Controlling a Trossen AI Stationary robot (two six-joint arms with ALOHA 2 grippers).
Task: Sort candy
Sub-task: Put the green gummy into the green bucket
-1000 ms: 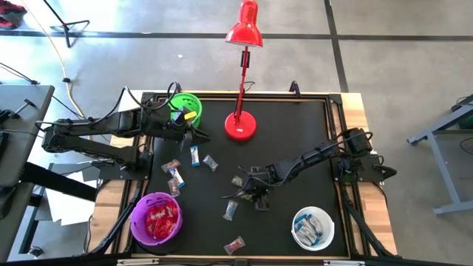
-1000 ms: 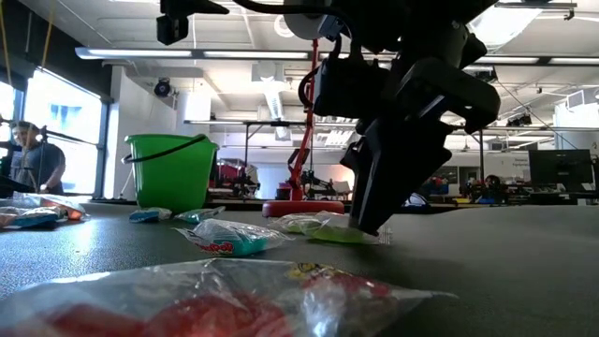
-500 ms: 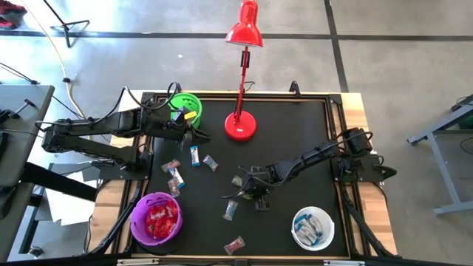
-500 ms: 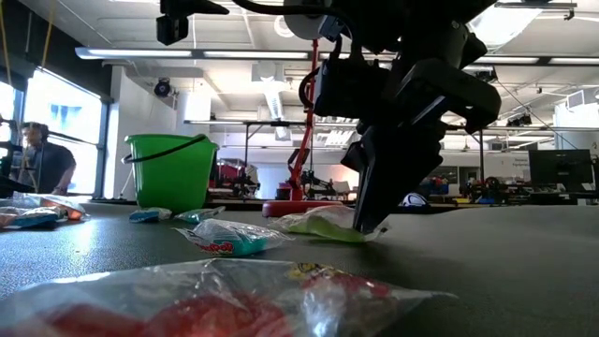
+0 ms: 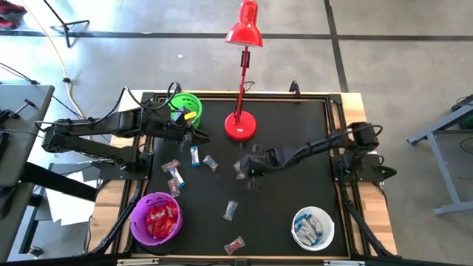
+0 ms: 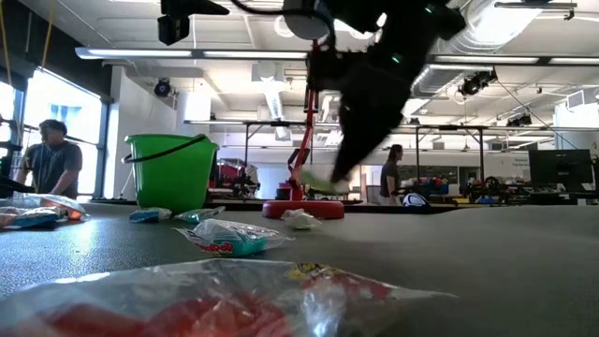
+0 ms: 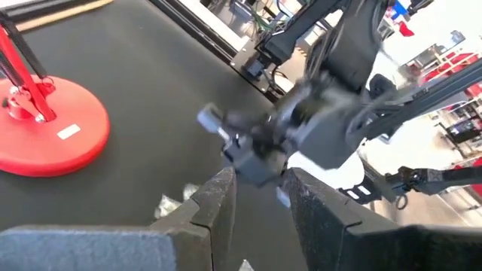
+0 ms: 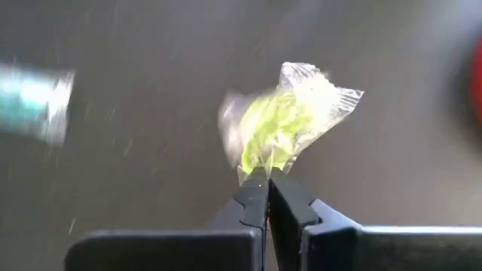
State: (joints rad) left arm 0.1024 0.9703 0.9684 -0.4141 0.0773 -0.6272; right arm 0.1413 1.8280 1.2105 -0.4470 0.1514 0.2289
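The right gripper shows its two dark fingers pressed together, tips meeting. Pinched between those tips is a small sweet in a crinkled clear wrapper with a yellow-green centre; the wrapper fans out beyond the fingertips, with one twisted transparent end sticking out past the green part. Behind it lies the dark grey worktop, blurred. Off to one edge sits a smeared blue-and-white wrapped sweet, well apart from the held one. At the opposite edge a sliver of something red shows, too cut off to identify.
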